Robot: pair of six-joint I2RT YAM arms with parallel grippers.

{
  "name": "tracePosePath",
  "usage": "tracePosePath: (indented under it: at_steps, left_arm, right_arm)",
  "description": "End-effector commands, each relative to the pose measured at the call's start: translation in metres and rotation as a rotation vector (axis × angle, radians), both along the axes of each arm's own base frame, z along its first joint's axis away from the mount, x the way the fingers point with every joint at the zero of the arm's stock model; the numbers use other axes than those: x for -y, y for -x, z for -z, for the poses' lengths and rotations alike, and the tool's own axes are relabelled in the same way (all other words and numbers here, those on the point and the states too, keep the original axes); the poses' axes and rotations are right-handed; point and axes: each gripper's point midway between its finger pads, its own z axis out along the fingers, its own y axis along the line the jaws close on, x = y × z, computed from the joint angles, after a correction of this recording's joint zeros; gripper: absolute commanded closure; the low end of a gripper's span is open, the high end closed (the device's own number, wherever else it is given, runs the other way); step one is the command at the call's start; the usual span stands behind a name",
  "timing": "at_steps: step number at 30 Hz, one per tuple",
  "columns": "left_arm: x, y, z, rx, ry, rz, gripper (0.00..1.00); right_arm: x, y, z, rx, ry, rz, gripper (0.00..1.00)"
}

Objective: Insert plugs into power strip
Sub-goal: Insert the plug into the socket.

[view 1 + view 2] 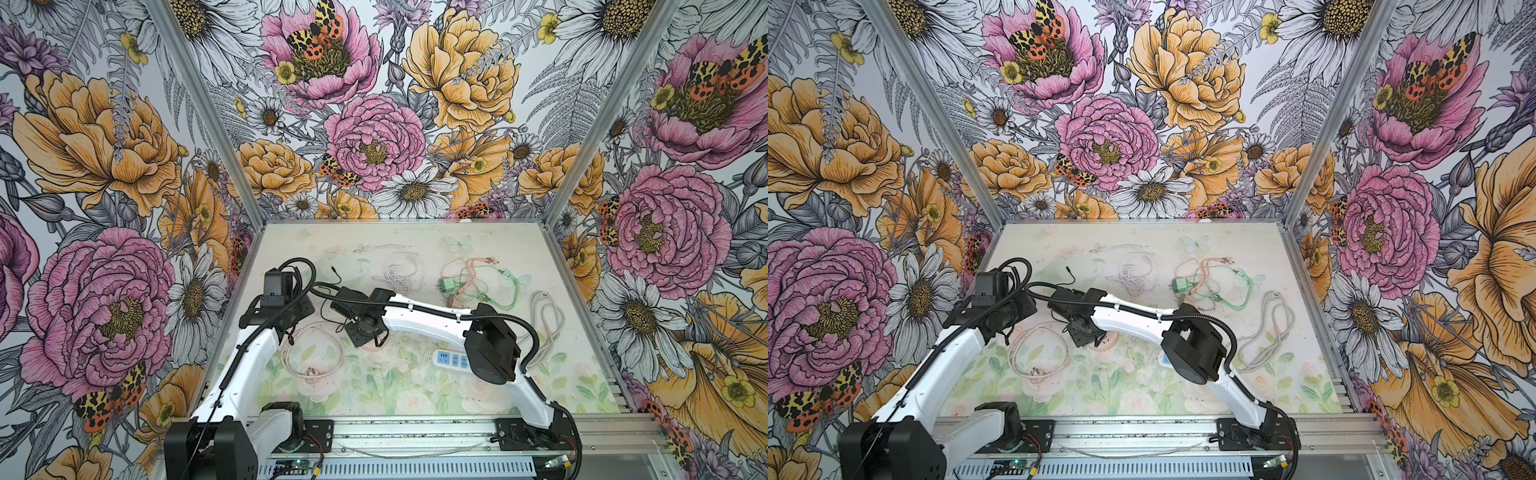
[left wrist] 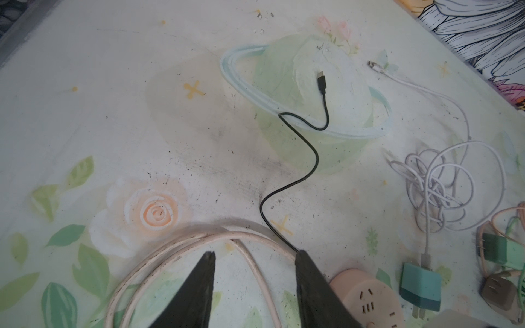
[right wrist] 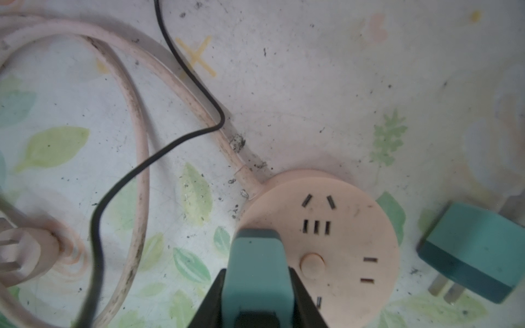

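Plug (image 3: 255,255) over strip (image 3: 341,241)
My right pincer (image 3: 257,272) grips the teal plug; left pincer (image 2: 254,255), at its 9 o'clock, stands open, empty.

Soft, even light; blurred wrist-view foregrounds.

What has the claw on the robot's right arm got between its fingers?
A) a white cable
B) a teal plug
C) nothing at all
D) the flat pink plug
B: in the right wrist view, the right gripper has a teal plug pinched between its two dark fingers, just over the edge of the round pink power strip.
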Motion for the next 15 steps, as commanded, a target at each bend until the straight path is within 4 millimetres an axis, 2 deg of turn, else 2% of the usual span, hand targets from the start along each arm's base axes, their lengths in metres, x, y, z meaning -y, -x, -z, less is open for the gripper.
tracePosePath:
  at_steps: [1, 8, 15]
  left_arm:
    - [0.003, 0.002, -0.001, 0.003, 0.004, 0.008, 0.51]
    - [0.003, 0.003, -0.002, 0.006, 0.002, 0.008, 0.51]
    - [0.004, 0.003, -0.002, 0.005, 0.002, 0.016, 0.50]
  right_arm:
    - [0.014, -0.002, -0.002, -0.005, 0.036, 0.009, 0.63]
    - [0.011, -0.001, -0.017, 0.011, 0.004, 0.003, 0.62]
    - [0.005, 0.016, -0.030, -0.017, -0.046, -0.055, 0.58]
